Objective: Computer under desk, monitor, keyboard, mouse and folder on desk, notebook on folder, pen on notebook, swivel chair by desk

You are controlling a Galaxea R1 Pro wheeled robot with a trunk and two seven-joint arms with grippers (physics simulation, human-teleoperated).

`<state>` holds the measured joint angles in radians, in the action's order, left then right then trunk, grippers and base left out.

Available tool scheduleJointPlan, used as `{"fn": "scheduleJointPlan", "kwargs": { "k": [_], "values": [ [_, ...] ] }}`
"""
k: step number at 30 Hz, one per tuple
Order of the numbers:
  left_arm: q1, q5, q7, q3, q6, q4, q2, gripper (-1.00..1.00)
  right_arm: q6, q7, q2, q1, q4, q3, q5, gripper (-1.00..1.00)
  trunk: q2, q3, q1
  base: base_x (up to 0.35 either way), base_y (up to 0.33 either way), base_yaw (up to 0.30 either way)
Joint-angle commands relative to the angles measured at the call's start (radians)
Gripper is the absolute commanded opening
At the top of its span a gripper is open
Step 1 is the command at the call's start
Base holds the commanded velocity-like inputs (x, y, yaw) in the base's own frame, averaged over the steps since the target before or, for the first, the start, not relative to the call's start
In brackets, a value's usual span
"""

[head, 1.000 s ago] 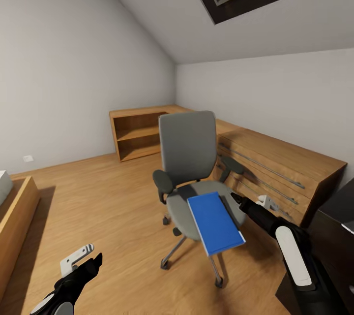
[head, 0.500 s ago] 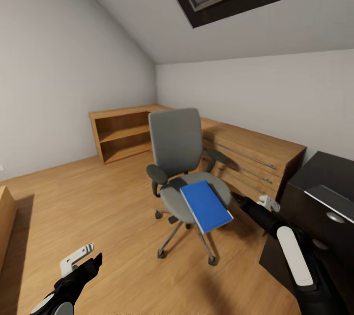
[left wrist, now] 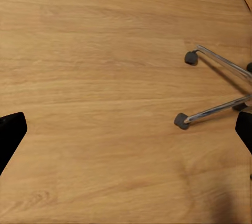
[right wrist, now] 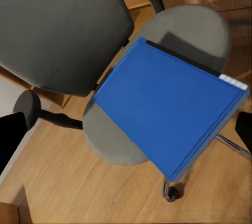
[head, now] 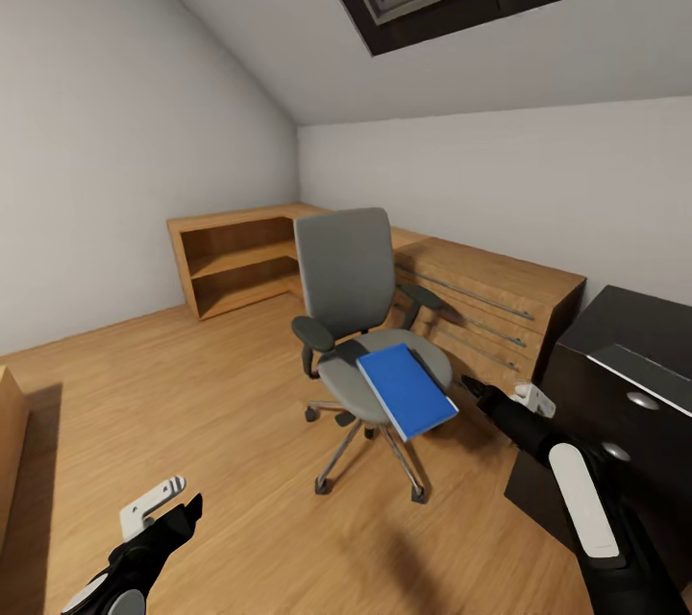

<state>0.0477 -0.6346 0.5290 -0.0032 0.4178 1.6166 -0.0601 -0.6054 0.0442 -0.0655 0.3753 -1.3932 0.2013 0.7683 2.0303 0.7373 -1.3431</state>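
bedroom (head: 144, 115) | folder (head: 407, 391) on swivel chair (head: 358, 307) (overhanging) | right tool (head: 471, 384) just beside

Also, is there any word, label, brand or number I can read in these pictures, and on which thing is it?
No readable text.
The blue folder on the chair has a plain cover; the small white patch at one corner is too small to read.
The wooden dresser shows no writing.

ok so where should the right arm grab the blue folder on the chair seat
Probably the folder corner overhanging the front of the swivel chair seat, nearest the right gripper. It lies flat, so jaws could close above and below that free edge, coming in level from the robot's side.
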Motion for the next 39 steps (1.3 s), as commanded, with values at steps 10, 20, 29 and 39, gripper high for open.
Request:
{"fn": "scheduleJointPlan", "kwargs": {
  "k": [10, 20, 29, 39],
  "values": [
    [0.000, -0.008, 0.005, -0.008, 0.001, 0.002, 0.000, 1.00, -0.002, -0.187, 0.000, 0.000, 0.139, 0.154, 0.008, 1.00, 0.071, 0.032, -0.038, -0.001, 0.001, 0.000],
    [0.000, -0.008, 0.005, -0.027, 0.002, 0.002, 0.001, 1.00, 0.004, -0.260, -0.064, 0.005, 0.356, 0.204, 0.010, 1.00, 0.141, 0.064, -0.077, 0.000, 0.000, 0.000],
    [0.000, -0.008, 0.006, -0.029, 0.002, 0.002, 0.002, 1.00, -0.004, -0.476, -0.189, 0.091, 0.690, 0.201, 0.008, 1.00, 0.204, 0.092, -0.111, 0.000, 0.000, 0.000],
    [0.000, -0.008, 0.006, -0.030, 0.002, 0.002, 0.002, 1.00, -0.068, -0.673, -0.249, 0.219, 0.931, 0.190, -0.005, 1.00, 0.274, 0.123, -0.150, 0.000, 0.000, 0.000]
  ]
}}
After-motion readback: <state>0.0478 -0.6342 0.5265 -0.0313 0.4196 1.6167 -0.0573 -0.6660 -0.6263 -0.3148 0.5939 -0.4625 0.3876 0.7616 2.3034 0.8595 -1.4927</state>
